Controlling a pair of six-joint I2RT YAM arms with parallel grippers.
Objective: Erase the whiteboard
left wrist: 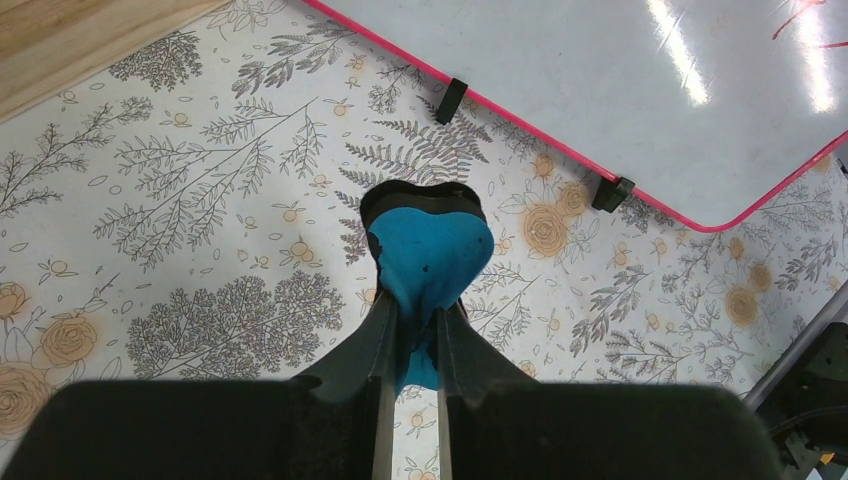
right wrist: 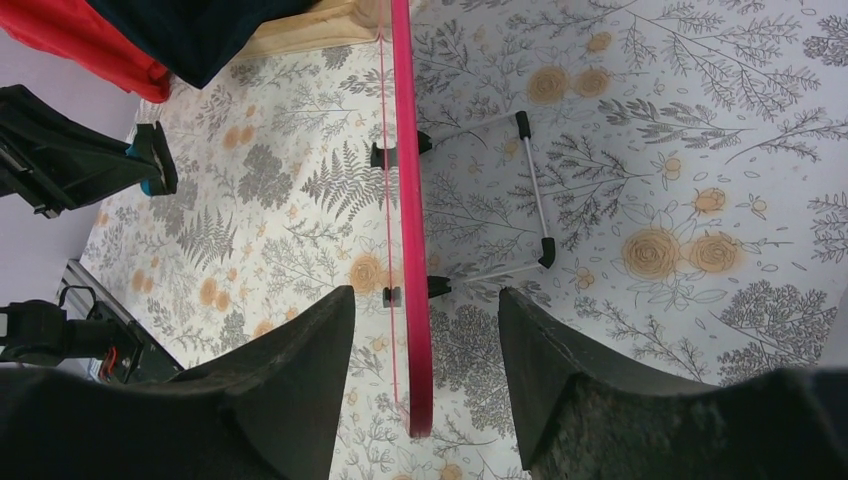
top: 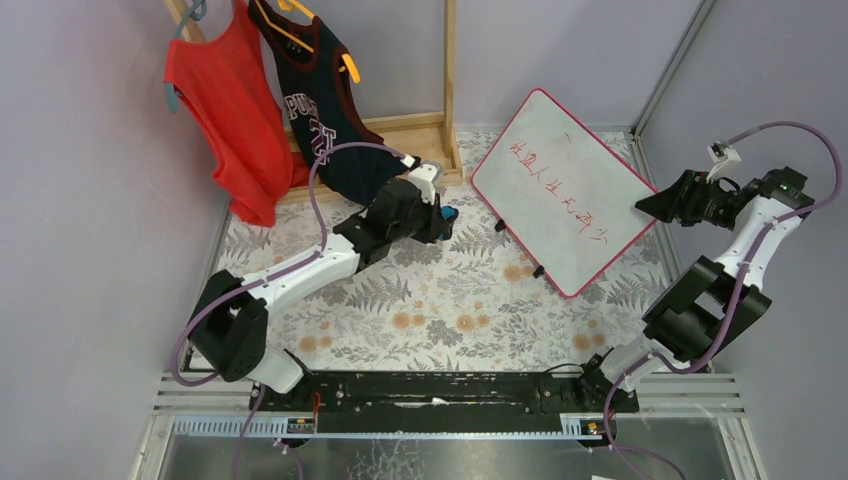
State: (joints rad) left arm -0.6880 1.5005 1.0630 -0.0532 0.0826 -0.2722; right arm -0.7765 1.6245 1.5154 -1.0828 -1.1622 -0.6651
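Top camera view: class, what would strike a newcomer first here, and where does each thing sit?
The propped whiteboard with red writing stands at the far right, its pink edge passing between the jaws of the open right gripper. Mid-table, the left gripper clamps a blue eraser. A red top and dark jersey hang at the far left.

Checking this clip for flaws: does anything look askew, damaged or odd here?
Nothing spilled or broken. The blue eraser looks squashed, bulging from the shut left gripper. The whiteboard stands skewed to the table edges, red writing on it.
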